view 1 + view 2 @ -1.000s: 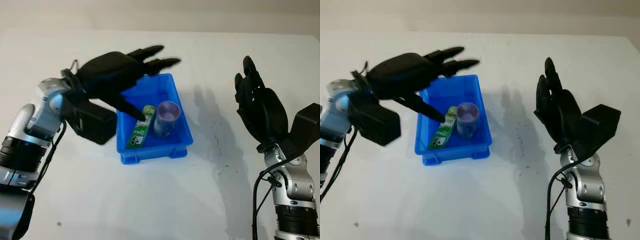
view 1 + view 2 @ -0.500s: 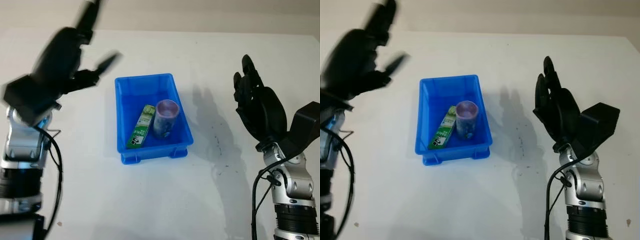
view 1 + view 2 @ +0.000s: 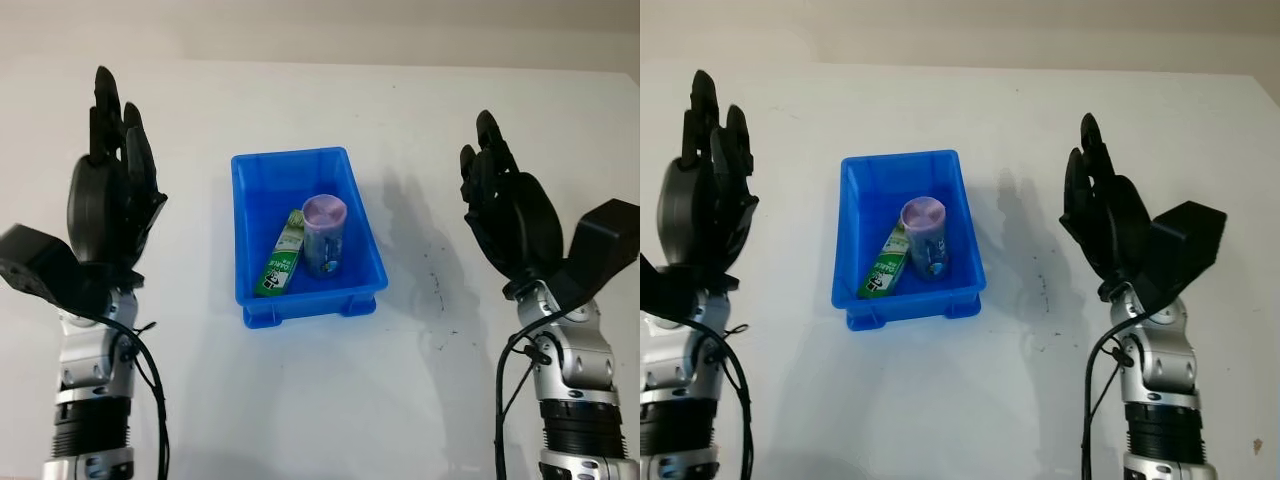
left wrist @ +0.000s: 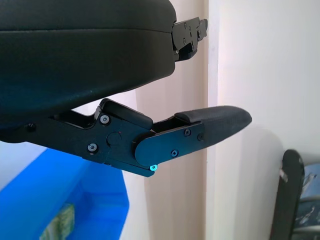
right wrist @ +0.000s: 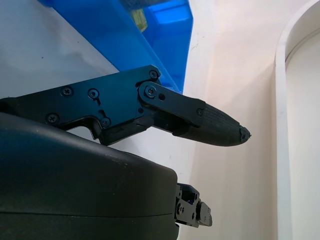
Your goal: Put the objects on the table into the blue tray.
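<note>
The left hand (image 3: pixel 112 195) is raised above the table (image 3: pixel 300 400) to the left of the blue tray (image 3: pixel 247 230), fingers extended upward and uncurled, open and holding nothing. The right hand (image 3: pixel 507 205) is raised in a matching posture to the right of the tray, likewise open and empty, palm turned toward the tray. Both hands stand well apart from the tray, one on each side, with the forearms rising from the lower edge of the head views. In the left wrist view one extended finger (image 4: pixel 210 125) reaches out past the black shell, with a corner of the blue tray beyond it; in the right wrist view a straight finger (image 5: pixel 215 125) projects likewise, the tray wall behind it. The blue tray sits at the centre of the white table, its long side running away from the robot. Inside it lie two objects: a green and white carton (image 3: pixel 280 262), lying flat along the tray's length, and a purple cup (image 3: pixel 325 235), just beside the carton on its right. The cup's rim faces the camera; whether it stands upright or leans cannot be told.
</note>
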